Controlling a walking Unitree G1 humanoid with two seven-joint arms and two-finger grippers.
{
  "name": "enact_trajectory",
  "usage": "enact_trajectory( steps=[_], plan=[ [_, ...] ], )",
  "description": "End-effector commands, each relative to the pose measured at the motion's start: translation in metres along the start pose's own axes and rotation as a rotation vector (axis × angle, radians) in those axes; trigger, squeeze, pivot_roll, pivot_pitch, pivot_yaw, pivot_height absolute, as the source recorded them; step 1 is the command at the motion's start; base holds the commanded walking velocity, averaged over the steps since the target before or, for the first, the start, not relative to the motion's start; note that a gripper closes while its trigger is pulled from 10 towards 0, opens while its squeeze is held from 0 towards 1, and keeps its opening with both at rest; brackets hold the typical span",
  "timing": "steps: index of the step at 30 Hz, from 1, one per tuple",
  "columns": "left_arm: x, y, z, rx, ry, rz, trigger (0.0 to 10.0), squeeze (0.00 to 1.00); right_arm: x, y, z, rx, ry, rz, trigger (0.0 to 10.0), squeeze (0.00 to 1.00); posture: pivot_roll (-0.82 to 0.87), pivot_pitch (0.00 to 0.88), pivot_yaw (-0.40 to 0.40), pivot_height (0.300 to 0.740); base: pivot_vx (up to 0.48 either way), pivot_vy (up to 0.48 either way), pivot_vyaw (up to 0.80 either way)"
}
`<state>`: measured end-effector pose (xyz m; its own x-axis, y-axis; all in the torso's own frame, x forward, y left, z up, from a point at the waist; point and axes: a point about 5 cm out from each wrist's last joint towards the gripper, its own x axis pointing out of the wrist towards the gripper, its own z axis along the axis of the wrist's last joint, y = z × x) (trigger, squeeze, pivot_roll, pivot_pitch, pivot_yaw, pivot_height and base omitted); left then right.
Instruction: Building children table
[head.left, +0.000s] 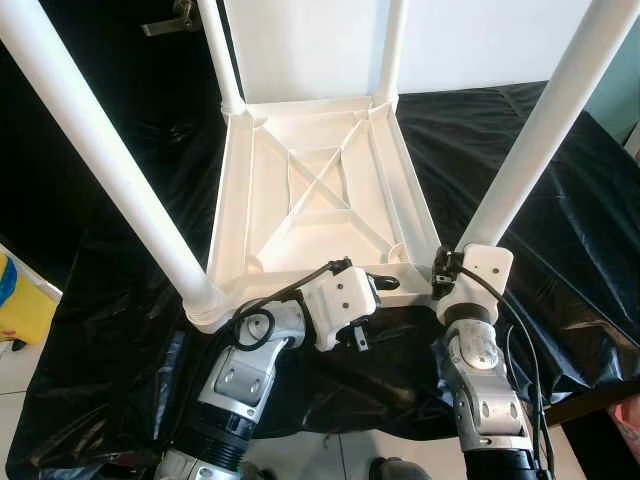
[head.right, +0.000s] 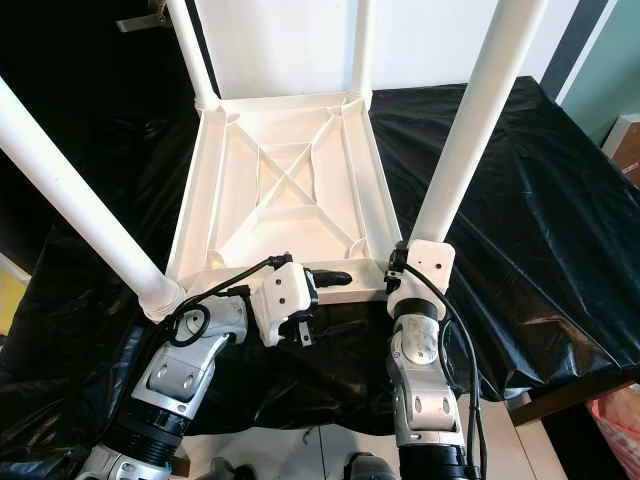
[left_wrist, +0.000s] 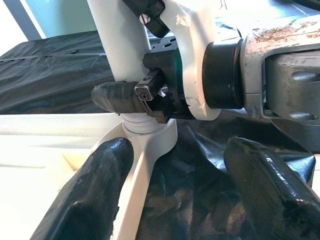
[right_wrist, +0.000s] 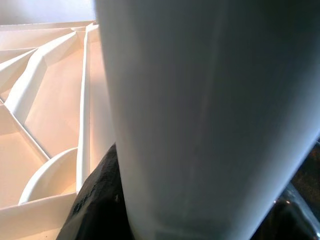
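A white plastic children's table (head.left: 232, 200) lies upside down on a black sheet, its ribbed underside facing up. Four white legs stand in its corners: near left (head.left: 100, 150), near right (head.left: 540, 130), and two at the back (head.left: 218, 50) (head.left: 392, 45). My right gripper (head.left: 450, 270) is shut on the base of the near-right leg (right_wrist: 210, 115), with one finger (left_wrist: 115, 97) pressed against it. My left gripper (head.left: 385, 285) reaches along the table's near rim toward that corner, open, with its fingers (left_wrist: 95, 195) on either side of the rim.
The black sheet (head.left: 560, 230) covers the whole work surface and drapes over its front edge. A yellow object (head.left: 20, 300) sits on the floor at the left. A reddish item (head.right: 620, 420) is at the lower right. A white wall stands behind.
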<state>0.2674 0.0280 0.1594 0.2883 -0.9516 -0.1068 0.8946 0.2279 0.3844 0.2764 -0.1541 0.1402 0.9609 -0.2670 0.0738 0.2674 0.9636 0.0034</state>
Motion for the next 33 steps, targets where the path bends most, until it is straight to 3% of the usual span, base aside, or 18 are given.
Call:
enact_trajectory(
  steps=[1, 3, 4, 5, 6, 15, 19, 20, 21, 22, 23, 33],
  plan=[
    [-0.001, 0.003, -0.002, -0.015, 0.004, 0.116, 10.0, 0.00, -0.007, 0.007, -0.012, 0.011, 0.072, -0.005, 10.0, 0.00, -0.17, 0.087, 0.046, 0.740, 0.000, 0.000, 0.00],
    [-0.001, 0.003, -0.002, -0.012, 0.005, 0.116, 10.0, 0.00, -0.006, 0.006, -0.009, 0.007, 0.057, -0.004, 10.0, 0.00, -0.17, 0.086, 0.045, 0.740, 0.000, 0.000, 0.00],
    [-0.002, 0.003, -0.002, -0.012, 0.005, 0.115, 10.0, 0.00, -0.006, 0.006, -0.008, 0.014, 0.055, 0.000, 10.0, 0.69, -0.17, 0.086, 0.045, 0.740, 0.000, 0.000, 0.00],
    [-0.002, 0.003, -0.002, -0.012, 0.005, 0.115, 10.0, 0.00, -0.006, 0.006, -0.008, 0.014, 0.055, 0.000, 10.0, 0.69, -0.17, 0.086, 0.045, 0.740, 0.000, 0.000, 0.00],
    [-0.002, 0.003, -0.002, -0.012, 0.004, 0.116, 10.0, 0.00, -0.006, 0.006, -0.007, 0.022, 0.045, 0.004, 10.0, 1.00, -0.17, 0.086, 0.045, 0.740, 0.000, 0.000, 0.00],
    [-0.002, 0.003, -0.002, -0.014, 0.005, 0.118, 10.0, 0.00, -0.006, -0.004, 0.004, 0.040, -0.039, 0.104, 10.0, 1.00, -0.17, 0.088, 0.044, 0.740, 0.000, 0.000, 0.00],
    [-0.002, 0.004, -0.002, -0.014, 0.005, 0.117, 10.0, 0.00, -0.005, -0.013, 0.009, 0.037, -0.074, 0.233, 10.0, 1.00, -0.18, 0.091, 0.044, 0.740, 0.000, 0.000, 0.00],
    [-0.002, 0.004, -0.002, -0.014, 0.005, 0.115, 10.0, 0.00, -0.004, -0.015, 0.010, 0.035, -0.077, 0.277, 10.0, 0.93, -0.18, 0.094, 0.046, 0.740, 0.000, 0.000, 0.00],
    [-0.002, 0.004, -0.002, -0.014, 0.005, 0.115, 10.0, 0.00, -0.004, -0.015, 0.010, 0.035, -0.077, 0.277, 10.0, 0.93, -0.18, 0.094, 0.046, 0.740, 0.000, 0.000, 0.00],
    [-0.002, 0.004, -0.001, -0.014, 0.005, 0.115, 10.0, 0.00, -0.003, -0.017, 0.011, 0.034, -0.078, 0.304, 10.0, 0.62, -0.18, 0.095, 0.046, 0.740, 0.000, 0.000, 0.00],
    [-0.001, 0.004, -0.002, -0.014, 0.005, 0.113, 10.0, 0.00, -0.001, -0.019, 0.011, 0.026, -0.083, 0.329, 10.0, 0.00, -0.18, 0.097, 0.048, 0.740, 0.000, 0.000, 0.00],
    [0.000, 0.006, 0.001, -0.018, -0.003, 0.117, 10.0, 0.00, 0.011, -0.031, 0.013, -0.065, -0.061, 0.653, 10.0, 0.00, -0.18, 0.102, 0.055, 0.740, 0.000, 0.000, 0.00]
  ],
)
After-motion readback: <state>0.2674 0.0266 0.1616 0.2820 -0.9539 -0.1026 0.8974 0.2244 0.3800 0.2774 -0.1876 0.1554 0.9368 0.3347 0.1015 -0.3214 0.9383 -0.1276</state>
